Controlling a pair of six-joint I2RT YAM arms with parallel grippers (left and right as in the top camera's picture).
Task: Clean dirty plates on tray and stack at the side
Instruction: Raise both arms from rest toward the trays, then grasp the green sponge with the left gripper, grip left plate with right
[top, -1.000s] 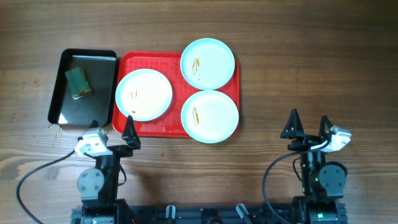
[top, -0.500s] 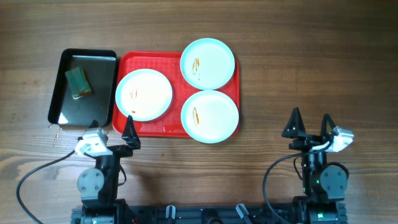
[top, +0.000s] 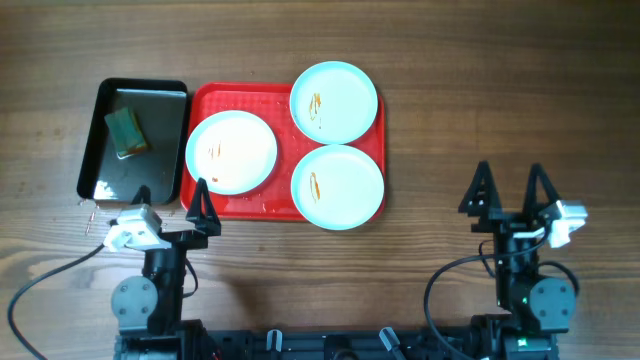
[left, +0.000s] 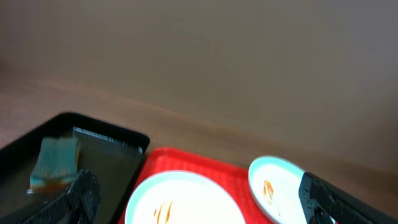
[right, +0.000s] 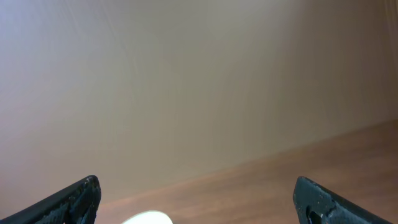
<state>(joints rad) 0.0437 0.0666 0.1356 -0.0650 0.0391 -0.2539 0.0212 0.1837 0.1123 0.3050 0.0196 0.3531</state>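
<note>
Three pale blue-white plates lie on the red tray (top: 237, 97): a left plate (top: 231, 152), a far right plate (top: 334, 102) and a near right plate (top: 337, 187). Each bears small orange-red smears. My left gripper (top: 170, 196) is open and empty just in front of the tray's near left corner. In the left wrist view its fingers frame the left plate (left: 180, 199) and a second plate (left: 277, 183) on the tray (left: 211, 168). My right gripper (top: 512, 187) is open and empty over bare wood, right of the tray. The right wrist view shows only a plate's rim (right: 148, 218).
A smaller black tray (top: 155, 160) stands left of the red tray and holds a green sponge (top: 126, 132). It also shows in the left wrist view (left: 106, 155), with the sponge (left: 56, 162). Wooden table (top: 500, 90) all around.
Both wrists have tilted and shifted slightly. The left gripper moved a little left and the right gripper a little right. Plates and trays have not moved.
</note>
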